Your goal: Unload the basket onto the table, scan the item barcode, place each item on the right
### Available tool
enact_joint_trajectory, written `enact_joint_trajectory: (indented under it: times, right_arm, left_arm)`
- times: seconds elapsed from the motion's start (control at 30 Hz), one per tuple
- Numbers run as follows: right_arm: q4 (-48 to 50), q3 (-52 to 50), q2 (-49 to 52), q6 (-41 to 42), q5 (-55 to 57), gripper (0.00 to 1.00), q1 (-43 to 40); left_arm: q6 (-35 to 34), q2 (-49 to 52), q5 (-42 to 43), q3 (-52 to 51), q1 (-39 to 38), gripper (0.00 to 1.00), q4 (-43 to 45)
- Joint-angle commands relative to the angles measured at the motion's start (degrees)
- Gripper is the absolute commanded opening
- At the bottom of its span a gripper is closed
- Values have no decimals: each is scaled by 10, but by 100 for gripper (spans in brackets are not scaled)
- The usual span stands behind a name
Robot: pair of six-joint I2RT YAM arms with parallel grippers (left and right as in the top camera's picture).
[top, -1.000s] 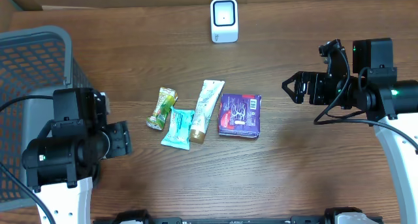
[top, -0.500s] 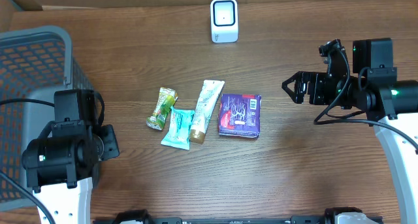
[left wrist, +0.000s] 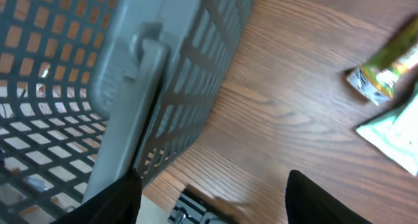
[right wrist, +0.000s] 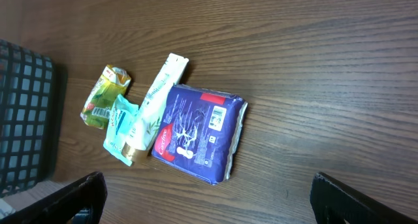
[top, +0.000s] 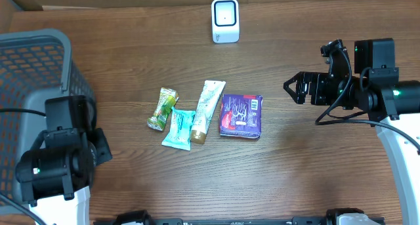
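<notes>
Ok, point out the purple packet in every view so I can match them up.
Overhead: purple packet just right of centre, rightmost of the four items in the row.
Left wrist: not in view.
Right wrist: centre of the picture, right of the white tube.
Shared landmark: the green pouch at the row's other end, visible in all three views.

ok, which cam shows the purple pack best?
Right wrist: the purple pack lies whole and large in frame, its white label patch visible. Overhead shows it whole but smaller. Left wrist misses it, showing mostly the basket.
</notes>
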Motion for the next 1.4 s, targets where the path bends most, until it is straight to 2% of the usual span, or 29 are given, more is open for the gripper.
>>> enact_joint_trajectory:
  times: [0.0,0.27,0.37,0.4,0.43,0.47,0.5,0.57,0.8,1.0,1.07,1.23,1.37]
  right_arm:
    - [4,11,1,1,2,100,4]
    - [1,11,1,2,10,100,4]
    - [2,11,1,2,10,100,4]
    - [4,11,1,2,10,100,4]
    - [5,11,1,2,10,100,4]
    - [6,11,1,2,10,100,4]
    - [8,11,1,2,10,100,4]
    - [10,11,1,2,10,100,4]
    - [12,11,13,18,10,100,5]
    - [4,11,75,48,-13,100,32]
    - [-2,11,99,49,-35,95,45]
    - [-3,11,140,99,-35,74,84]
    - [-1,11,153,171,29,72,131]
  left_arm:
    - [29,-6,0,4,12,63,17]
    - [89,-5,51,4,12,63,49]
    - [128,-5,144,4,11,64,65]
    - [137,-2,238,4,11,65,78]
    - [141,0,274,4,11,67,85]
    - [145,4,306,4,11,70,93]
    - [144,7,316,4,11,80,98]
    - [144,16,311,4,11,100,103]
    - [144,52,283,4,11,100,109]
    - [142,95,283,4,11,99,128]
    - [142,111,283,4,11,100,131]
    - [142,150,283,4,11,100,131]
    - [142,183,283,4,11,100,131]
